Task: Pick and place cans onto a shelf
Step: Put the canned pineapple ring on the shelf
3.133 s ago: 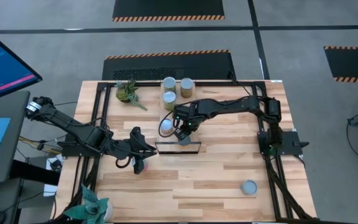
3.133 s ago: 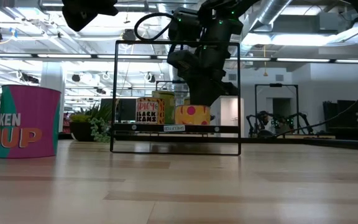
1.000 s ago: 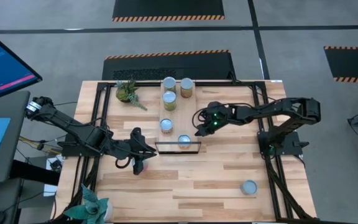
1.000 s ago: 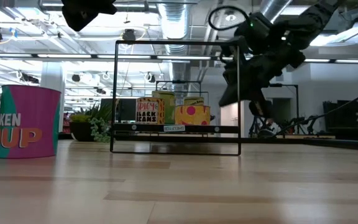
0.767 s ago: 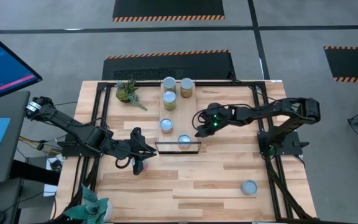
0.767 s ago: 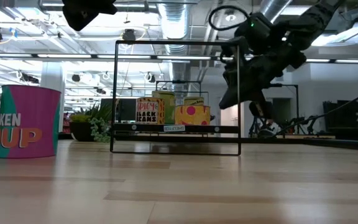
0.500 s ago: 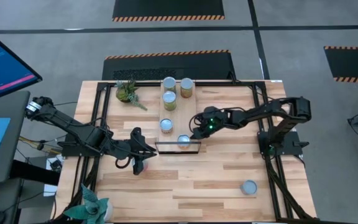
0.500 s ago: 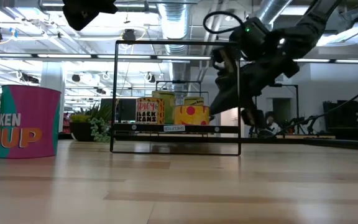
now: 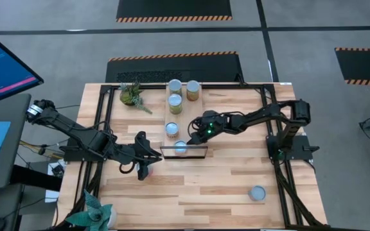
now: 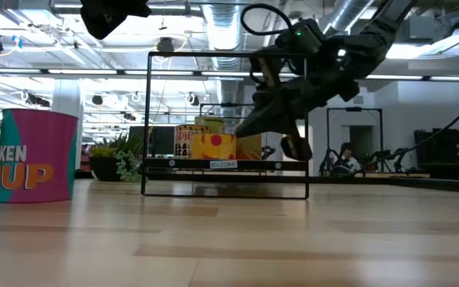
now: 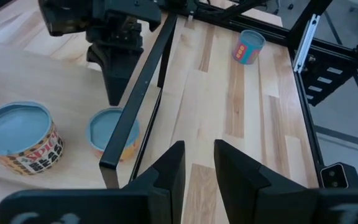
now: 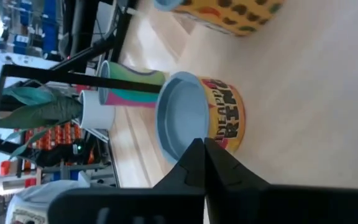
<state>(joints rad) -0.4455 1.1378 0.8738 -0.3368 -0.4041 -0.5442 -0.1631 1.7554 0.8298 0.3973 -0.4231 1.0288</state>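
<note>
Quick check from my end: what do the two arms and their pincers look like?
Both arms are matte black, jointed, with black cables. The right arm shows a green light near its wrist; its pincer has narrow dark fingers. The left pincer has flat black fingers.

A light slatted wooden tabletop (image 9: 223,179) carries silver-topped cans (image 9: 184,94), a black-framed narrow wood shelf (image 9: 198,152), and a small green plant (image 9: 131,94).

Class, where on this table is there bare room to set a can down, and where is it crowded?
Free: the wide wood between the shelf and the lone can near the front right corner. Crowded: the middle back, where cans cluster beside the right tool.
</note>
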